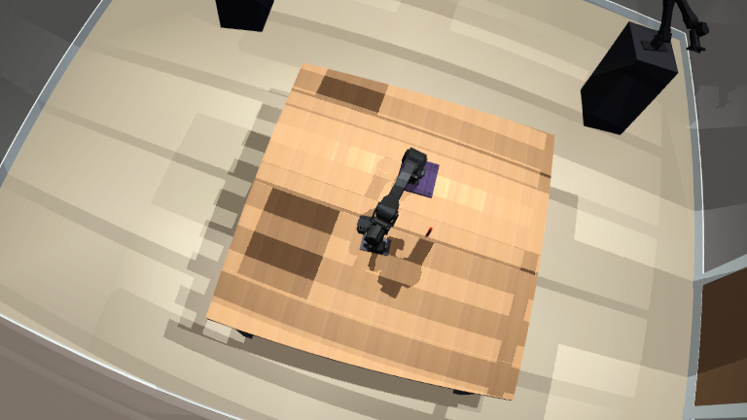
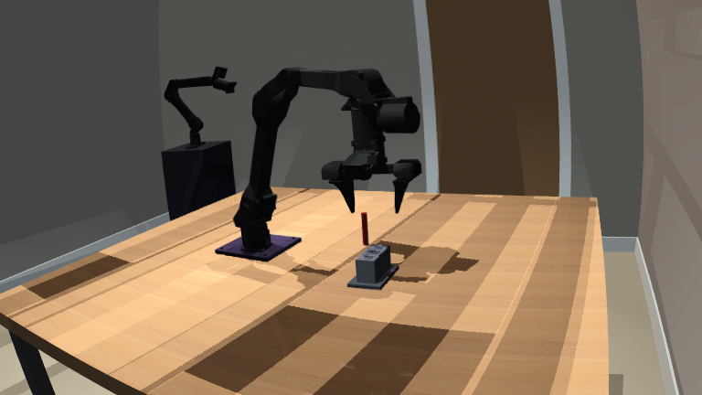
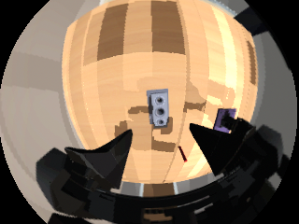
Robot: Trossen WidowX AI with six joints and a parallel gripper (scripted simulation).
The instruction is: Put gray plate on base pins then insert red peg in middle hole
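Gray plate (image 2: 373, 262): seated flat on the base (image 2: 362, 282), long axis running away from the exterior camera. Red peg (image 2: 365, 228): stood upright on the table (image 2: 517, 287), just behind the plate. Gripper (image 2: 373, 202): held well above both, fingers spread wide, nothing gripped.

Matte black arm (image 2: 269, 111) throughout — boxy tapered links, a fat cylindrical housing (image 2: 398, 116) at the wrist, gripper (image 2: 372, 199) with a wide crossbar and two pointed wedge-shaped fingers (image 2: 347, 195) — bolted to a flat dark-purple square base plate (image 2: 279, 244) with small corner screws.
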